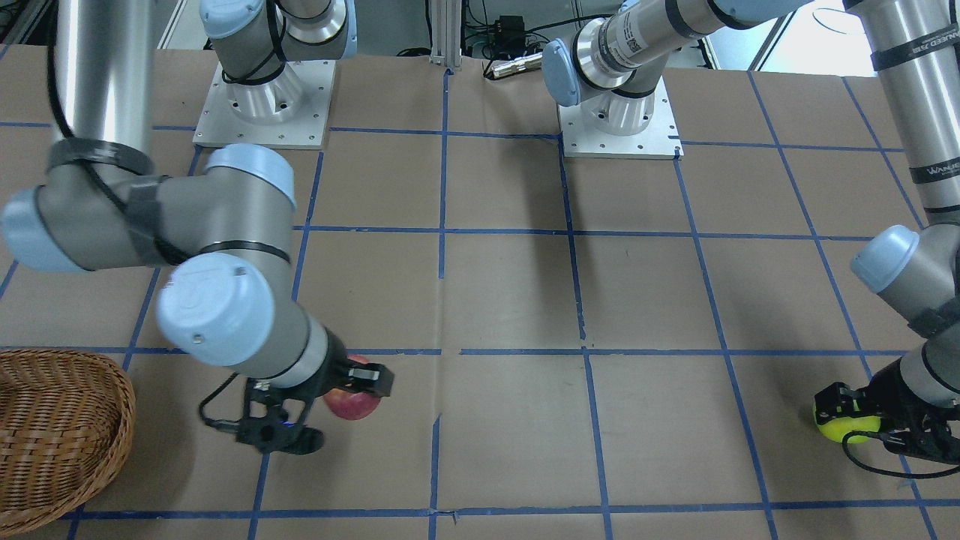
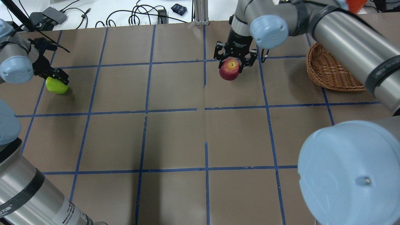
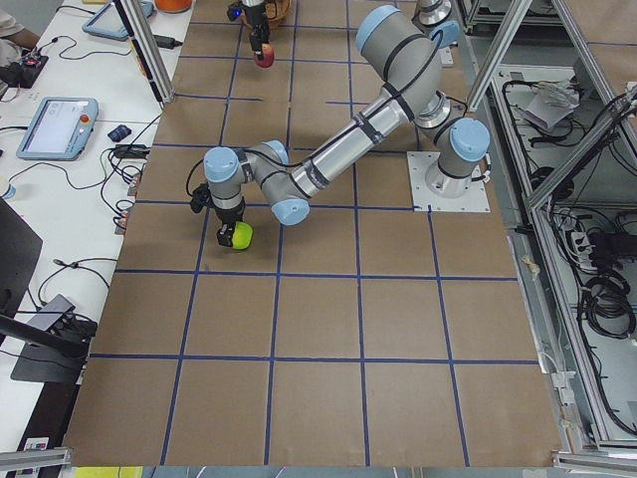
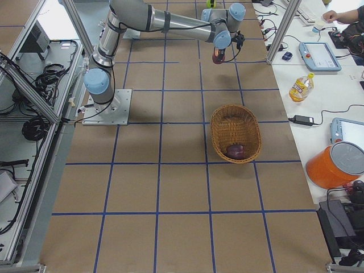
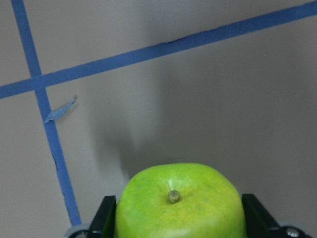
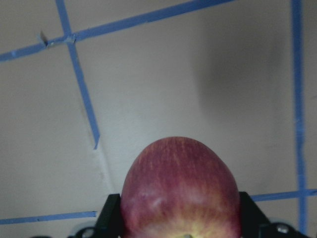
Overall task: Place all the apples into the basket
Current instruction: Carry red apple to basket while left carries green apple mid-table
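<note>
While our right gripper (image 2: 233, 63) pinches the smooth, rounded red apple (image 2: 229, 71), yellowish at its stem, between two black fingers, our left gripper (image 2: 56, 80) is closed a little less narrowly on the glossy yellow-green apple (image 2: 57, 86), well apart across the brown table (image 2: 175, 137). We see the dark purple-red apple (image 4: 235, 151) inside the oval woven wicker basket (image 4: 218, 134).

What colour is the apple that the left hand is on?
Bright yellow-green; the apple shows best in the left wrist view.

Brown paper-covered table (image 2: 175, 137) with a blue tape grid (image 2: 206, 170), wicker basket (image 2: 326, 75) on its right side
</note>
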